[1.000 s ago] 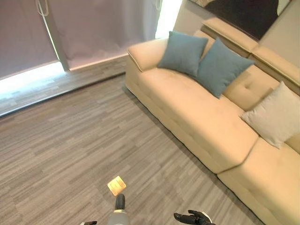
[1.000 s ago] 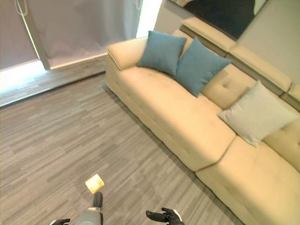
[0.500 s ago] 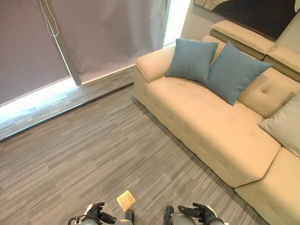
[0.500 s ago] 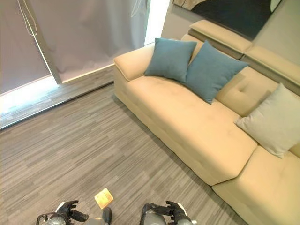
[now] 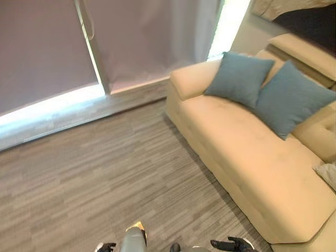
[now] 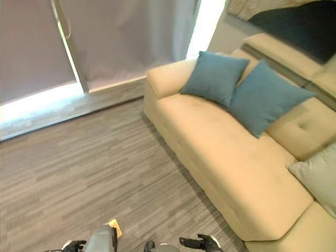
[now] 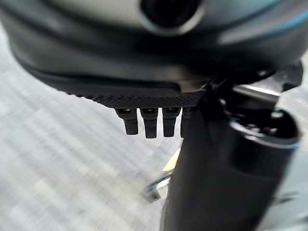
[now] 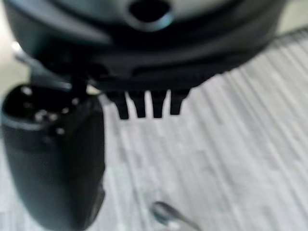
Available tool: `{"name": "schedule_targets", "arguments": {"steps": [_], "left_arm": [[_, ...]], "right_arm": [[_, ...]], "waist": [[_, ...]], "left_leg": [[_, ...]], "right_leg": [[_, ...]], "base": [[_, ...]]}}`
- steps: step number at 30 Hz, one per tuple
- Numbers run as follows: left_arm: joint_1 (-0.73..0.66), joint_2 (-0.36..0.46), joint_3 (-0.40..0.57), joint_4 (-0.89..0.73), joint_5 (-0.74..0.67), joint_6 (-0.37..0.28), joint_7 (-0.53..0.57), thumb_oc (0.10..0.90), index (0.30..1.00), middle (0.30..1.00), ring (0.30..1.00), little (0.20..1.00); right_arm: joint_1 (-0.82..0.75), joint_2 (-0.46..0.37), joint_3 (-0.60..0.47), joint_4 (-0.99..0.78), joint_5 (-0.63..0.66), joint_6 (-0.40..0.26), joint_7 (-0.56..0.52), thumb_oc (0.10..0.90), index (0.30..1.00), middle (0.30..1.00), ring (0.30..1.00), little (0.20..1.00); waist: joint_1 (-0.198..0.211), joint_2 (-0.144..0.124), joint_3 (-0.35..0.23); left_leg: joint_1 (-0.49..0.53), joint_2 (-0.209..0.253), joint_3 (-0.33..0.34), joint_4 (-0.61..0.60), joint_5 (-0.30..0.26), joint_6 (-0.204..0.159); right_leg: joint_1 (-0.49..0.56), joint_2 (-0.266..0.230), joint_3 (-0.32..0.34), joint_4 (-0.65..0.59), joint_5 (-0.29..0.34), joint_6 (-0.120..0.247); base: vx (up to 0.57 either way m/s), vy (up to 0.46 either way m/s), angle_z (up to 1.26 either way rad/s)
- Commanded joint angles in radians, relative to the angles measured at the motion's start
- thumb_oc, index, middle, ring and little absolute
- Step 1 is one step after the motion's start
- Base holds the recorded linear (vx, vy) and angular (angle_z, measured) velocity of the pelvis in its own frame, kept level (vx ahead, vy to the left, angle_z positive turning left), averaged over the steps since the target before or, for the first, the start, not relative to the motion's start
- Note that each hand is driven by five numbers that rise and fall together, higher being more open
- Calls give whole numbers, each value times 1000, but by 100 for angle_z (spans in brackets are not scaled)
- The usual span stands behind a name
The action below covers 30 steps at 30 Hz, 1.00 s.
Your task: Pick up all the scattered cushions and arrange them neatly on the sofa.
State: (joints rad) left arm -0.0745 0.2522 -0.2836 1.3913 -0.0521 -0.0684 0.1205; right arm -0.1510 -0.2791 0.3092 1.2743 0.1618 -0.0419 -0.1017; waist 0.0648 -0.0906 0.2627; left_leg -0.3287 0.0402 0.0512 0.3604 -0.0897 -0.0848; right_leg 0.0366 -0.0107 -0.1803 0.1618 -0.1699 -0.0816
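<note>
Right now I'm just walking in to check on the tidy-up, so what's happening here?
Neither hand holds anything: the left hand and right hand hang open over the grey striped floor. Two square teal cushions lean against the back of the long beige sofa, and a pale grey cushion sits further along it. No cushion lies on the floor in view.

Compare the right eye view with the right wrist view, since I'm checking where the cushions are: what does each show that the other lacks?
Right eye view: the sofa, two teal cushions leaning on its back and a pale cushion further along. Right wrist view: the fingers up close, holding nothing. Both: the right hand above the grey floor.
</note>
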Motion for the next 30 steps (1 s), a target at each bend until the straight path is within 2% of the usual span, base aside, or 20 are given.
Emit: {"name": "schedule_targets", "arguments": {"steps": [1, 3, 5, 7, 8, 10, 11, 12, 13, 14, 15, 16, 17, 20, 21, 23, 24, 27, 29, 30], "left_arm": [[-24, -35, 5, -16, -31, -27, 21, 800, 900, 900, 900, 900], [-15, -34, 14, -11, -29, -27, 20, 800, 900, 900, 900, 900], [-15, -33, 20, -3, -16, -24, 19, 800, 900, 900, 900, 900], [-20, -14, 42, 0, -29, -20, 17, 800, 900, 900, 900, 900], [-22, -8, 51, 0, -33, -21, 17, 800, 900, 900, 900, 900], [-27, 1, 52, -7, -33, -16, 20, 800, 900, 900, 900, 900], [-40, 43, 11, 13, -3, 14, -4, 800, 900, 900, 900, 900], [-39, 39, 26, -6, -7, -11, 1, 800, 900, 900, 900, 900], [-40, 39, 53, -17, -20, -22, 3, 800, 900, 900, 900, 900], [-39, 39, 53, -17, -20, -22, 3, 800, 900, 900, 900, 900], [-40, 31, 52, -19, -19, -25, 4, 800, 900, 900, 900, 900], [-42, 15, 50, -21, -21, -29, 7, 800, 900, 900, 900, 900], [-44, 7, 46, -20, -19, -31, 8, 800, 900, 900, 900, 900], [-42, 1, 46, -18, -16, -32, 11, 800, 900, 900, 900, 900], [-41, -3, 41, -17, -8, -32, 16, 800, 900, 900, 900, 900], [-39, -5, 41, -17, -5, -32, 17, 800, 900, 900, 900, 900], [-34, -8, 43, -16, -8, -31, 19, 800, 900, 900, 900, 900], [-23, -15, 33, -6, 16, -30, 14, 800, 900, 900, 900, 900], [-8, -25, 21, -2, 36, -29, 14, 800, 900, 900, 900, 900], [-1, -30, 20, -2, 38, -29, 13, 800, 900, 900, 900, 900]], "right_arm": [[-25, -35, 51, -68, -41, -55, -38, 800, 900, 900, 900, 900], [-14, -23, 61, -63, -57, -54, -38, 800, 900, 900, 900, 900], [-10, 0, 62, -50, -67, -49, -32, 800, 900, 900, 900, 900], [18, 21, 49, -29, -65, -39, -14, 800, 900, 900, 900, 900], [24, 31, 47, -26, -59, -38, -2, 800, 900, 900, 900, 900], [26, 40, 54, -33, -76, -33, 10, 800, 900, 900, 900, 900], [-226, -48, 53, 55, -40, 45, 61, 800, 900, 900, 900, 900], [-76, -30, 41, -6, -51, -9, 44, 800, 900, 900, 900, 900], [60, -1, 33, -25, -59, -42, 30, 800, 900, 900, 900, 900], [62, -1, 34, -26, -59, -42, 30, 800, 900, 900, 900, 900], [90, 10, 32, -25, -70, -50, 21, 800, 900, 900, 900, 900], [109, 10, 22, -7, -75, -41, 18, 800, 900, 900, 900, 900], [112, 11, 15, 1, -74, -36, 19, 800, 900, 900, 900, 900], [114, 9, 5, 5, -71, -30, 20, 800, 900, 900, 900, 900], [117, 7, -6, 7, -68, -26, 17, 800, 900, 900, 900, 900], [120, 6, -13, 2, -66, -25, 16, 800, 900, 900, 900, 900], [125, -3, -31, 1, -56, -27, 7, 800, 900, 900, 900, 900], [134, -18, -62, 7, -40, -31, 1, 800, 900, 900, 900, 900], [134, -34, -84, 6, -32, -36, -6, 800, 900, 900, 900, 900], [134, -41, -92, 3, -30, -40, -14, 800, 900, 900, 900, 900]], "waist": [[44, 39, -4], [51, 36, -14], [51, 15, -38], [42, 4, -48], [40, 1, -49], [28, 19, -38], [61, 9, -51], [39, 18, -40], [-6, 23, -21], [-5, 23, -21], [-27, 25, -8], [-64, 22, 4], [-87, 28, 11], [-101, 41, 16], [-122, 43, 18], [-126, 50, 21], [-137, 49, 15], [-152, 52, -17], [-171, 72, -40], [-173, 84, -49]], "left_leg": [[15, 28, -32, -213, 162, 3], [46, 23, -33, -231, 175, 14], [60, -6, -32, -215, 163, 22], [87, -14, -12, -205, 131, 47], [106, -16, 5, -203, 110, 62], [165, -15, 29, -208, 81, 85], [209, -28, 19, -212, 60, 91], [227, -23, 19, -219, 56, 98], [256, -31, 18, -221, 34, 97], [259, -31, 18, -219, 32, 96], [273, -38, 18, -214, 17, 92], [291, -59, 18, -203, -12, 81], [308, -60, 15, -200, -29, 73], [331, -50, 11, -193, -56, 62], [363, -53, 10, -187, -85, 54], [381, -45, 10, -182, -103, 50], [413, -49, 18, -169, -132, 45], [456, -55, 26, -163, -165, 37], [483, -33, 21, -136, -136, 12], [477, -12, 25, -79, -92, -14]], "right_leg": [[56, 22, 40, -51, -2, 126], [62, 22, 39, -57, -5, 133], [76, 5, 48, -43, -13, 149], [33, -16, 43, 115, 3, 183], [-3, -40, 23, 211, 37, 215], [-79, -96, -41, 377, 150, 257], [-73, -135, -101, 392, 172, 261], [-121, -150, -111, 432, 176, 249], [-161, -155, -115, 337, 148, 222], [-158, -154, -115, 338, 147, 222], [-182, -144, -94, 277, 137, 211], [-222, -151, -53, 129, 157, 210], [-258, -166, -27, 59, 182, 218], [-280, -179, -10, -4, 199, 227], [-312, -209, -11, -85, 225, 238], [-315, -215, -30, -100, 230, 242], [-314, -234, -82, -95, 242, 245], [-292, -247, -108, -63, 267, 247], [-279, -222, -97, -33, 263, 233], [-263, -197, -97, -23, 251, 219]], "base": [[375, 83, -49], [324, 109, -41], [364, 143, -42], [300, 170, -43], [239, 172, -19], [310, 131, -26], [386, 70, -34], [446, 14, -31], [222, 36, 5], [237, -1, 47], [267, -22, 55], [379, -40, 34], [300, -36, -5], [276, -77, 15], [361, -134, 19], [366, -153, 3], [326, -158, -2], [415, -189, 0], [412, -198, 3], [379, -221, 3]]}}
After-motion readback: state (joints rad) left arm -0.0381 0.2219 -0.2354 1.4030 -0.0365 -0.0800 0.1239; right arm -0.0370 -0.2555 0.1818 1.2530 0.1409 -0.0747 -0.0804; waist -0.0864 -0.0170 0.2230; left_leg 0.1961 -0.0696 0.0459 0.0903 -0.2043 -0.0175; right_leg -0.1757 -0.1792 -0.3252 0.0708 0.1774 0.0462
